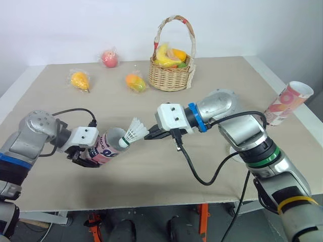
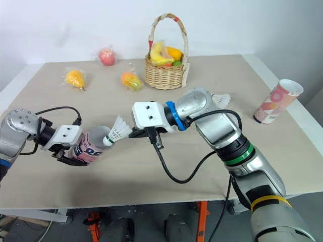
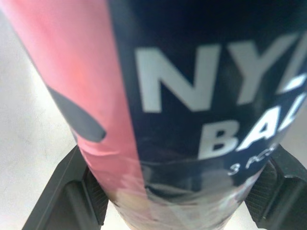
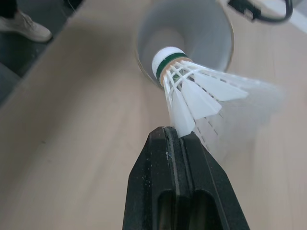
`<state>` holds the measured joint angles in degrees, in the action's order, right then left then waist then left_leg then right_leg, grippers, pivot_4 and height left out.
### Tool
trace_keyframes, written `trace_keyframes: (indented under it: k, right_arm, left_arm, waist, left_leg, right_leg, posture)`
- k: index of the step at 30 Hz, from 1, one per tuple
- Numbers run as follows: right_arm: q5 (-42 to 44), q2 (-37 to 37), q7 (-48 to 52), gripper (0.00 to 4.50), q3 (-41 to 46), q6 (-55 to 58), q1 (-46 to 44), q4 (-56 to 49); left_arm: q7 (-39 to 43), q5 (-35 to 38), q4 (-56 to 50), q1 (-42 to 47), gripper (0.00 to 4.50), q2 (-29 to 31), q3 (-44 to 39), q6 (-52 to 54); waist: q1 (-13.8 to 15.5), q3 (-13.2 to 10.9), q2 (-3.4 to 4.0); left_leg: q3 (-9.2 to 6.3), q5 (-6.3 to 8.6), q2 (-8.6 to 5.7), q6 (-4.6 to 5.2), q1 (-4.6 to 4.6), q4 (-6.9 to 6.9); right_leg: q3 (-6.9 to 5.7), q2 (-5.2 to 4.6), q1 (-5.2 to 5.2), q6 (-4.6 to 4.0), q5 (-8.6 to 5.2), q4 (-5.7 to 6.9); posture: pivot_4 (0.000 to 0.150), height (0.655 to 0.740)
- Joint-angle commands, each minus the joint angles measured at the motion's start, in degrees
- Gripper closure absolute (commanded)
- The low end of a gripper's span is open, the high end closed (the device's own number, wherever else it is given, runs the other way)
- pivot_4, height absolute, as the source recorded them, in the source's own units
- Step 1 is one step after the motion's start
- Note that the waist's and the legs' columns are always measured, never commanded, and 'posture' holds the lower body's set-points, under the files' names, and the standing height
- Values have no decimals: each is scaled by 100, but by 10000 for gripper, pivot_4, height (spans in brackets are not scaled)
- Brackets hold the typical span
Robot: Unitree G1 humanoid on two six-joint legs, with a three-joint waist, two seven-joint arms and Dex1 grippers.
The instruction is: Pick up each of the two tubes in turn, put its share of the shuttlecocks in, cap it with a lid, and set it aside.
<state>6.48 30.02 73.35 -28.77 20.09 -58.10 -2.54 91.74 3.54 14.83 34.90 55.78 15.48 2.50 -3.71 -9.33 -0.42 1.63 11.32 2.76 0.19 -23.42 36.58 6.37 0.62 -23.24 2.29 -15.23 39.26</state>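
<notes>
My left gripper [image 1: 87, 155] is shut on a pink and dark tube [image 1: 108, 146], held low over the table near its front edge. The tube is tilted, and its open mouth [image 4: 189, 28] faces right. My right gripper [image 1: 150, 134] is shut on the feather skirt of a white shuttlecock [image 1: 134, 131]. The shuttlecock's cork [image 4: 168, 60] points at the tube's mouth, right at the rim. A second tube [image 1: 288, 103], pink with an open top, stands tilted at the table's right edge. Another shuttlecock [image 2: 221, 99] lies behind my right arm.
A wicker basket [image 1: 171, 76] of fruit stands at the back centre. Three wrapped fruits lie to its left: a red one [image 1: 109, 58], an orange one [image 1: 79, 80] and another [image 1: 135, 82]. A white round thing [image 1: 233, 150] is partly hidden under my right forearm.
</notes>
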Motion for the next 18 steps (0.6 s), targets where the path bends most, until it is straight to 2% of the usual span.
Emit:
trace_keyframes:
  k: [1,4,9,13,16,18]
  right_arm:
    - [-89,-134,48,44594,13,-19,-246,-25]
    - [-48,-312,127,44594,8,90,-341,53]
    - [603,-722,493,30266,276,678,-506,239]
    - [1360,-555,926,12476,723,1212,-482,58]
    - [1751,-289,992,12476,1145,1492,-326,-49]
    - [1688,-60,679,12476,1384,1568,-149,-72]
  left_arm:
    - [76,-121,28,-249,12862,-151,390,76]
    - [76,-119,31,-233,12862,-180,377,97]
    - [76,-132,55,-197,12862,-231,360,110]
    - [76,-138,52,-197,12862,-275,314,125]
    - [61,-60,-18,-225,12862,-349,216,140]
    - [69,65,-156,-238,12862,-408,145,260]
  waist:
    - [22,0,0]
    - [52,0,0]
    - [86,0,0]
    - [124,2,-4]
    - [120,2,-4]
    - [131,2,-4]
  left_leg:
    - [-2,0,0,0,0,-1]
    - [-2,0,0,0,0,-2]
    - [-2,1,2,0,0,-3]
    - [-7,1,-3,1,-6,-3]
    - [-3,3,-9,1,-7,-2]
    - [-10,3,-9,1,-11,-3]
  right_leg:
    - [-1,0,0,-1,-1,0]
    - [-2,1,0,-2,-2,0]
    - [-2,1,-1,-4,-3,0]
    - [-4,-3,1,-12,-1,0]
    - [-3,-13,1,-12,-1,-1]
    - [-9,-11,1,-14,-3,-1]
  posture:
    - [1500,7400]
    - [1500,7400]
    - [1500,7400]
    - [1500,7400]
    - [1500,7400]
    - [1500,7400]
